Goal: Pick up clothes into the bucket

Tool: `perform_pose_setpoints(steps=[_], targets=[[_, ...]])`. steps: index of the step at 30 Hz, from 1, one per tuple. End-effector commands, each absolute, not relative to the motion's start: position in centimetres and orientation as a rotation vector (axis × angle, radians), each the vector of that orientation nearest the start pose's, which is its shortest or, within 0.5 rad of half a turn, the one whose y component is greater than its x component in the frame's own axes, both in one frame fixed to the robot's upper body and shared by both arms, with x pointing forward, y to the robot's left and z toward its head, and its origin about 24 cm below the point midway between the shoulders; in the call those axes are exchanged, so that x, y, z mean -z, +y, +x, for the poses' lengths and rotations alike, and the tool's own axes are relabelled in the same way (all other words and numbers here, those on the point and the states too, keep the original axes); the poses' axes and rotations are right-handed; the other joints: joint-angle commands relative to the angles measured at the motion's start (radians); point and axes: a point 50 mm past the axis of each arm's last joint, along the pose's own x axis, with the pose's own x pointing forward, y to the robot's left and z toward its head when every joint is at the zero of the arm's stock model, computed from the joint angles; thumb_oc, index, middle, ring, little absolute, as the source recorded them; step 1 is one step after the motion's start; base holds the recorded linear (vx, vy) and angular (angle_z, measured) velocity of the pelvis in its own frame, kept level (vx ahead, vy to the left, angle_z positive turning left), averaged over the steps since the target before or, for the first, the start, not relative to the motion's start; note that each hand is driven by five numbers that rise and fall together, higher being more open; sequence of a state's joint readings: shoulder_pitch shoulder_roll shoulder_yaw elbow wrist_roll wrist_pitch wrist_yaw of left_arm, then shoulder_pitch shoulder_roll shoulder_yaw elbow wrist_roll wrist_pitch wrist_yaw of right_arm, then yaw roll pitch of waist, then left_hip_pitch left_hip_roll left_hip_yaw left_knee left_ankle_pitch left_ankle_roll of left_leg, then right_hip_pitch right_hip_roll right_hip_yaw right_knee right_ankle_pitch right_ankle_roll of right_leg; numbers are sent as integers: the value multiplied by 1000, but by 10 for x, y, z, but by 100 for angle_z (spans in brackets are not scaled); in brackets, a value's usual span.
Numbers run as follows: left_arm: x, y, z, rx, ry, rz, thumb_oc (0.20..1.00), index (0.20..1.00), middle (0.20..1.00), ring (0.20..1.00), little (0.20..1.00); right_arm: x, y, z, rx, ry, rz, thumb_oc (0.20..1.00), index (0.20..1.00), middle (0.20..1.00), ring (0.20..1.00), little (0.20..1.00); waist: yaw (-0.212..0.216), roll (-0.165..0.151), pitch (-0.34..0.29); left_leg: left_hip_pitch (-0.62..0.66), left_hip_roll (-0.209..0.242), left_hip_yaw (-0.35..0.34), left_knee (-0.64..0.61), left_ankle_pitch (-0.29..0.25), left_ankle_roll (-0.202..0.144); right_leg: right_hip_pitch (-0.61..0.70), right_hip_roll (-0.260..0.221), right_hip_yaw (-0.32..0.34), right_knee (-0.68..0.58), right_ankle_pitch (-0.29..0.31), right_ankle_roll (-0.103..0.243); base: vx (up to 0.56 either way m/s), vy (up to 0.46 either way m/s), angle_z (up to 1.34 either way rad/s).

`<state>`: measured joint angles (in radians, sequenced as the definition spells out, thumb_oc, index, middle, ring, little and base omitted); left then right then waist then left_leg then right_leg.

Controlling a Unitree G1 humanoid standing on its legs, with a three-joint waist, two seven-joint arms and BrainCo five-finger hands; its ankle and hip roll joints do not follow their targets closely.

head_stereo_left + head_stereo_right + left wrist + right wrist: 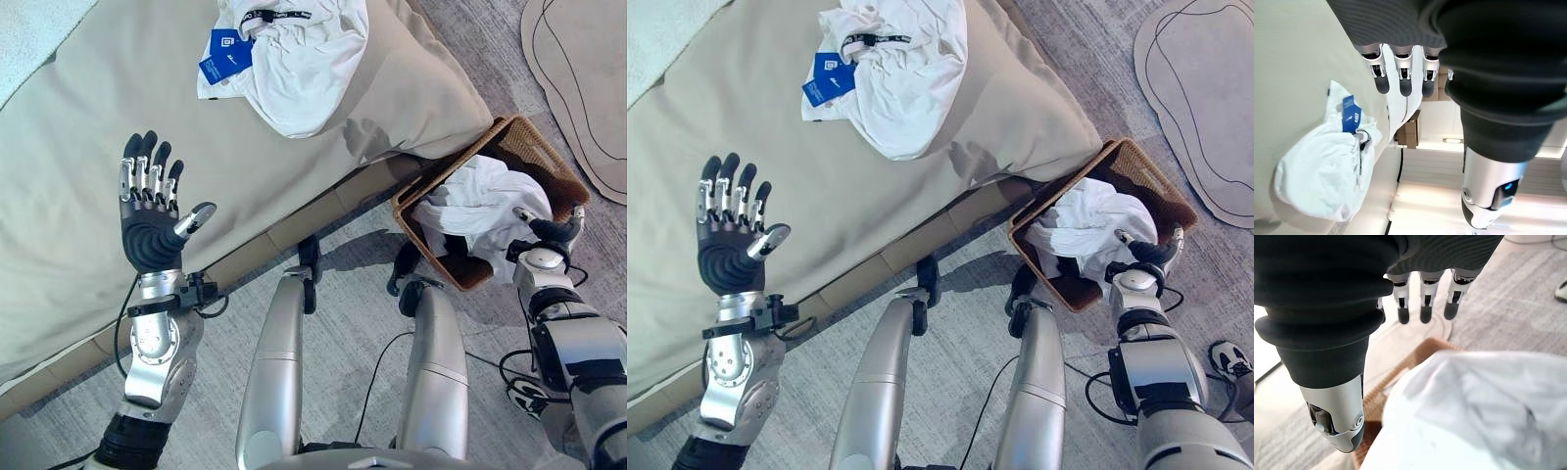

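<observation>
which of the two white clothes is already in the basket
The white garment bunched inside the wicker basket on the floor, by the right robot hand. The other white garment, with a blue tag, lies on the bed.

a beige bed cover (118,88) spreads across the upper left in front of me, smooth and lightly creased, running down to a tan bed base (294,227) along its lower edge. a paler textured blanket (29,29) shows at the far left corner. grey patterned carpet (353,323) lies below the bed. at the upper right, a light beige rug (583,88) with curved dark outlines sits on the carpet, well apart from the bed.
</observation>
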<state>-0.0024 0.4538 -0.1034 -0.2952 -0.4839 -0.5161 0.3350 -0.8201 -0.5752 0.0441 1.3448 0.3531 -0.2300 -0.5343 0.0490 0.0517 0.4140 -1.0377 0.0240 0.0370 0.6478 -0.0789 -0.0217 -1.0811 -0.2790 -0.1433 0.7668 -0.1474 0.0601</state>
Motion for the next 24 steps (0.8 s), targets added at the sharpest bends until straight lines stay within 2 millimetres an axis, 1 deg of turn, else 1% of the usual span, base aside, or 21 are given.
perform_pose_setpoints(steps=[1,2,3,4,7,9,10,11,12,13,14,15,16,17,18,19,20,22,23,24], targets=[[-172,201,212,-99,-838,-234,1000,1000,1000,1000,1000,-85,-361,320,990,99,-187,1000,1000,1000,1000,1000,-17,25,-79,7,24,8,-97,44,5,50,-9,52,-181,142,79,0,0,0],[-171,201,212,-99,-836,-234,1000,1000,1000,1000,1000,-85,-361,320,990,101,-188,1000,1000,1000,1000,1000,-16,25,-84,21,24,0,-97,19,-3,61,-6,57,-176,119,88,60,-8,-1],[-171,202,214,-103,-837,-231,1000,1000,1000,1000,1000,-92,-357,323,976,40,-149,1000,1000,1000,1000,1000,-22,21,-82,46,24,-2,-139,34,-6,83,-4,55,-220,137,94,-12,2,-3],[-172,202,214,-102,-839,-231,1000,1000,1000,1000,1000,-94,-357,324,975,20,-137,1000,1000,1000,1000,1000,-25,19,-76,44,23,7,-158,68,1,83,-6,48,-244,169,87,-82,13,-5],[-172,203,219,-117,-839,-215,1000,1000,1000,1000,1000,-100,-345,330,934,-62,-71,1000,1000,1000,1000,1000,-33,14,-70,62,22,10,-185,78,1,100,0,47,-282,186,92,-29,13,-7],[-172,206,225,-153,-845,-156,1000,1000,1000,1000,1000,-103,-328,332,863,-169,1,1000,1000,1000,1000,1000,-46,10,-64,66,23,12,-184,78,1,105,2,50,-286,188,93,0,0,0],[-175,207,227,-172,-864,-127,1000,1000,1000,1000,1000,-103,-318,331,810,-223,34,1000,1000,1000,1000,1000,-56,6,-62,67,23,13,-180,76,1,105,3,51,-287,188,93,0,0,0],[-175,207,227,-172,-862,-125,1000,1000,1000,1000,1000,-102,-317,330,811,-221,35,1000,1000,1000,1000,1000,-55,5,-63,67,23,12,-180,76,1,106,3,51,-286,187,93,0,0,0],[-178,212,234,-220,-880,-67,1000,1000,1000,1000,1000,-99,-306,324,740,-285,96,1000,1000,1000,1000,1000,-70,-1,-62,63,23,11,-167,70,0,104,2,53,-278,185,92,15,23,-3],[-182,216,239,-261,-898,-7,1000,1000,1000,1000,1000,-97,-298,320,693,-307,108,1000,1000,1000,1000,1000,-79,-4,-63,59,24,12,-158,66,-1,102,2,54,-273,183,91,96,26,-2],[-185,216,243,-284,-913,24,1000,1000,1000,1000,1000,-93,-294,316,672,-313,114,1000,1000,1000,1000,1000,-84,-7,-69,66,25,5,-145,33,-8,105,5,63,-258,154,100,13,28,-5],[-191,218,248,-313,-931,65,1000,1000,1000,1000,1000,-91,-289,315,645,-316,109,1000,1000,1000,1000,1000,-94,-9,-64,51,25,14,-140,56,-2,95,2,61,-264,179,91,10,28,-9],[-196,220,252,-343,-946,116,1000,1000,1000,1000,1000,-89,-282,313,617,-317,100,1000,1000,1000,1000,1000,-100,-12,-65,45,28,14,-134,54,-2,90,1,63,-262,181,92,3,18,-10],[-196,220,253,-344,-945,118,1000,1000,1000,1000,1000,-89,-282,313,617,-316,100,1000,1000,1000,1000,1000,-98,-12,-71,55,28,8,-132,28,-9,97,3,68,-255,156,101,77,33,-7],[-202,227,266,-416,-938,296,1000,1000,1000,1000,1000,-81,-268,313,549,-294,78,1000,1000,1000,1000,1000,-111,-17,-72,46,34,13,-118,20,-11,90,4,72,-253,159,103,72,42,-5],[-204,231,279,-450,-911,396,1000,1000,1000,1000,1000,-80,-261,313,510,-287,64,1000,1000,1000,1000,1000,-121,-24,-71,37,37,16,-109,18,-10,82,4,77,-253,162,104,-4,65,-7],[-210,231,284,-458,-923,432,1000,1000,1000,1000,1000,-79,-257,313,488,-287,61,1000,1000,1000,1000,1000,-131,-26,-71,32,41,19,-104,17,-11,77,4,80,-252,164,105,-14,54,-20],[-220,236,304,-479,-898,617,1000,1000,1000,1000,1000,-77,-246,313,433,-284,66,1000,1000,1000,1000,1000,-146,-35,-73,16,45,23,-97,18,-10,57,6,90,-251,173,109,-43,61,-26],[-226,236,309,-487,-905,659,1000,1000,1000,1000,1000,-79,-242,313,405,-296,70,1000,1000,1000,1000,1000,-155,-39,-68,0,45,32,-95,44,-3,44,3,89,-260,199,102,-73,51,-15],[-232,239,316,-498,-897,751,1000,1000,1000,1000,1000,-80,-237,312,373,-304,65,1000,1000,1000,1000,1000,-165,-43,-69,-7,47,34,-86,41,-3,40,4,92,-261,202,103,-4,21,-10]])
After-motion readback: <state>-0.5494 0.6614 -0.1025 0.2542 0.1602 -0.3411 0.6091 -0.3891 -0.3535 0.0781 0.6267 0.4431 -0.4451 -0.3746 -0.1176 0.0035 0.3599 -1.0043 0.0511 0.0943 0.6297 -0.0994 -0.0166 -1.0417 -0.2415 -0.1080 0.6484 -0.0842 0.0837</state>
